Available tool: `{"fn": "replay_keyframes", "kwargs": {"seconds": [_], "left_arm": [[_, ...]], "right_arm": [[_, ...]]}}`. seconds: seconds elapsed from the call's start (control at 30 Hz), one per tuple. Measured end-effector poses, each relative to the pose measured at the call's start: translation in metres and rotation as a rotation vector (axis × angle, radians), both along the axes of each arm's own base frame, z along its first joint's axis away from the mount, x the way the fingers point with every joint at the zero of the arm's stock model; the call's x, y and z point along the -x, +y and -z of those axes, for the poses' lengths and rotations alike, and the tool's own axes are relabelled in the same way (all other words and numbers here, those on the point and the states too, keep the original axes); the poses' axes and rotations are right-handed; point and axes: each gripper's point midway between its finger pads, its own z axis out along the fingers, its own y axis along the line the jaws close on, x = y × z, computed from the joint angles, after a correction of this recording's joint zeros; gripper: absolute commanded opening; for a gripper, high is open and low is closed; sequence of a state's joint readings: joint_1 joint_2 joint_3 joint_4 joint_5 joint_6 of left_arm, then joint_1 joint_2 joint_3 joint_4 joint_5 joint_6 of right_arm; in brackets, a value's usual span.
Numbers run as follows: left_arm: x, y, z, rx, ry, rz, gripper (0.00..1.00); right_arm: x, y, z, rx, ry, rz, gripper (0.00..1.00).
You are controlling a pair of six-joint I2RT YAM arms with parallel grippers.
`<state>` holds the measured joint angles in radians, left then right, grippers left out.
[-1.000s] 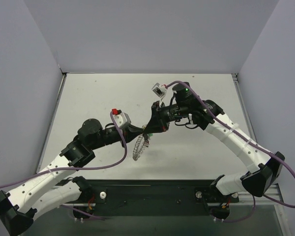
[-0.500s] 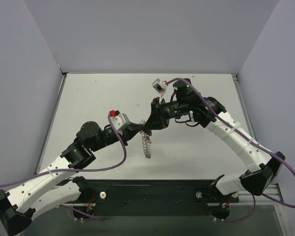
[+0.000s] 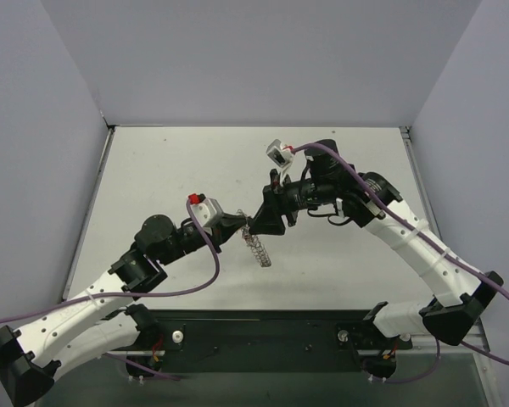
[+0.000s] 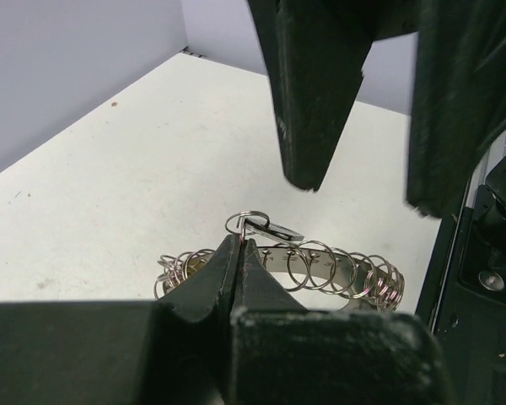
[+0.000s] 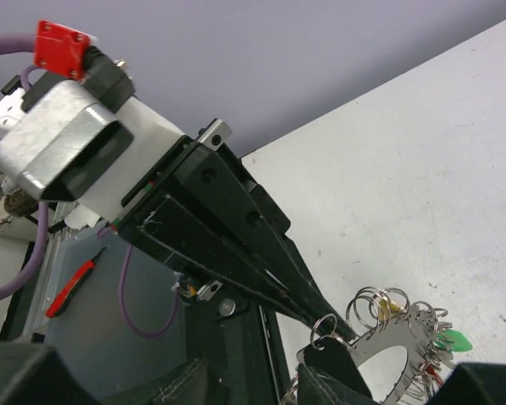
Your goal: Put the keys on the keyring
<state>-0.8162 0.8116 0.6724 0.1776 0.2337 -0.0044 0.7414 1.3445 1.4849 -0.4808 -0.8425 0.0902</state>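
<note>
My left gripper (image 3: 247, 229) is shut on the rim of the keyring (image 3: 260, 248), a flat silver band strung with many small wire rings, held above the table. In the left wrist view the jaws (image 4: 239, 246) pinch the keyring (image 4: 337, 268) beside a black-headed key (image 4: 274, 228) on a small ring. My right gripper (image 3: 267, 222) is open just above it, its fingers (image 4: 312, 101) spread either side of the black key. The right wrist view shows the keyring (image 5: 405, 337), the black key (image 5: 327, 361), a green key head (image 5: 457, 340) and a yellow one (image 5: 396, 297).
The white table (image 3: 170, 170) has grey walls on three sides. The black base rail (image 3: 263, 335) runs along the near edge. Purple cables loop along both arms. The left wrist camera housing (image 5: 76, 143) sits close to my right gripper.
The keyring has swung from hanging down-left to hanging down-right under my left gripper. My right gripper has barely moved and stays close above the ring.
</note>
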Motion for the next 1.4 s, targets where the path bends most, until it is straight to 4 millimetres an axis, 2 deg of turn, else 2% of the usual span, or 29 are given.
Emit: {"fn": "replay_keyframes", "kwargs": {"seconds": [0.17, 0.3, 0.43, 0.8, 0.93, 0.97, 1.03, 1.07, 1.13, 1.4], "left_arm": [[-0.001, 0.002, 0.006, 0.007, 0.008, -0.015, 0.0], [-0.001, 0.002, 0.002, 0.034, -0.017, -0.016, 0.0], [0.003, 0.002, -0.007, 0.064, -0.047, 0.007, 0.0], [0.043, -0.005, -0.036, 0.127, -0.158, 0.206, 0.0], [0.055, -0.003, -0.043, 0.131, -0.207, 0.257, 0.0], [0.057, -0.002, -0.044, 0.131, -0.217, 0.266, 0.0], [0.061, -0.001, -0.046, 0.131, -0.234, 0.28, 0.0], [0.063, -0.001, -0.047, 0.131, -0.241, 0.287, 0.0], [0.065, -0.001, -0.047, 0.131, -0.248, 0.297, 0.0], [0.07, 0.002, -0.055, 0.149, -0.274, 0.306, 0.0]], "right_arm": [[0.008, -0.01, -0.016, -0.028, -0.062, 0.003, 0.51], [0.011, -0.016, -0.026, -0.047, -0.108, 0.009, 0.51], [0.008, -0.019, -0.028, -0.042, -0.143, 0.024, 0.51], [-0.018, -0.026, -0.032, -0.046, -0.213, 0.096, 0.49], [-0.031, -0.029, -0.039, -0.07, -0.223, 0.139, 0.43], [-0.033, -0.03, -0.04, -0.074, -0.222, 0.147, 0.32], [-0.035, -0.031, -0.04, -0.078, -0.218, 0.157, 0.2], [-0.035, -0.03, -0.04, -0.078, -0.212, 0.159, 0.1], [-0.035, -0.029, -0.035, -0.074, -0.201, 0.157, 0.02], [-0.012, -0.014, -0.007, -0.033, -0.13, 0.074, 0.0]]}}
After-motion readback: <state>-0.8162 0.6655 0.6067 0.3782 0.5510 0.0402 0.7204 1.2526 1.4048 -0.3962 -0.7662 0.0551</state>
